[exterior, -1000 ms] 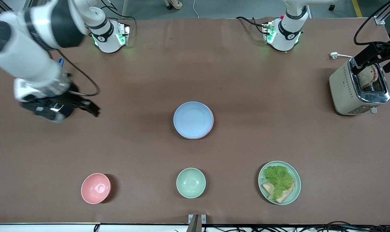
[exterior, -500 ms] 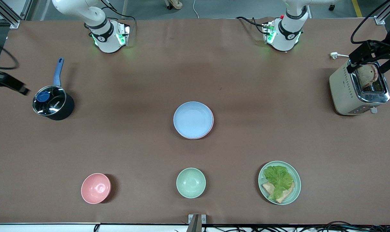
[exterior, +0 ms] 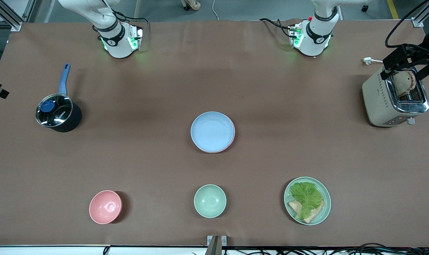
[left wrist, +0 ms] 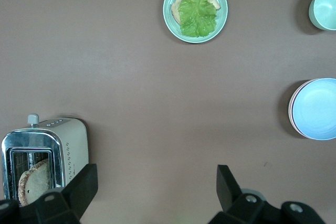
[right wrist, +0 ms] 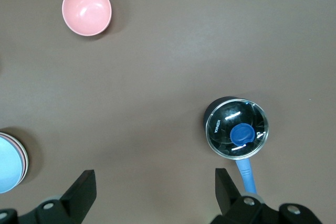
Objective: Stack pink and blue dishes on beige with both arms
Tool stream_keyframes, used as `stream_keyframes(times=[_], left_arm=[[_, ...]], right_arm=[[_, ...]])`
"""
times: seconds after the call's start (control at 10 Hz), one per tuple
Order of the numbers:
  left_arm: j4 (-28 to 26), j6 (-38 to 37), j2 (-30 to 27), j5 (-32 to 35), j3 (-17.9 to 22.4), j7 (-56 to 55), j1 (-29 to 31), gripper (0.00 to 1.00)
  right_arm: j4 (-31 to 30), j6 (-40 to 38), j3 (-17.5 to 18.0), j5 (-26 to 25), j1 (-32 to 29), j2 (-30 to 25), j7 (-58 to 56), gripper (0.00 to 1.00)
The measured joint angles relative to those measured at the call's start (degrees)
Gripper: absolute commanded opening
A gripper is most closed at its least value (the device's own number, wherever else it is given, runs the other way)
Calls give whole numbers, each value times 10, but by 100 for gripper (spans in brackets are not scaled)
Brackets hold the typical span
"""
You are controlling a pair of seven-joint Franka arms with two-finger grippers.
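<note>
Front view: blue plate (exterior: 212, 131) tops the stack mid-table, pink rim (exterior: 232, 139) showing under it, beige not visible. Stack sits well apart from both tools, roughly between them. Left tool (exterior: 405, 63) released over the toaster (exterior: 395, 102); right tool (right wrist: 155, 198) released, past the pot (exterior: 58, 113). Table (exterior: 306, 141) flat, room ample.

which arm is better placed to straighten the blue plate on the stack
Left, narrowly. The left pincer hangs open over the toaster, bare table between it and the blue plate. The right pincer, also open, is at the table's edge, the pot roughly in its way.
</note>
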Motion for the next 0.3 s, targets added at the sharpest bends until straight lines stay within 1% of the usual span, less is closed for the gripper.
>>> stream_keyframes(times=[0.1,0.2,0.3], left_arm=[[0,0,0,0,0,0,0,100],[0,0,0,0,0,0,0,100],[0,0,0,0,0,0,0,100]], right_arm=[[-2,-3,67,0,-62,-1,0,100],[-3,-7,86,0,-76,-2,-1,100],[-3,-10,87,-5,-71,-4,-1,100]])
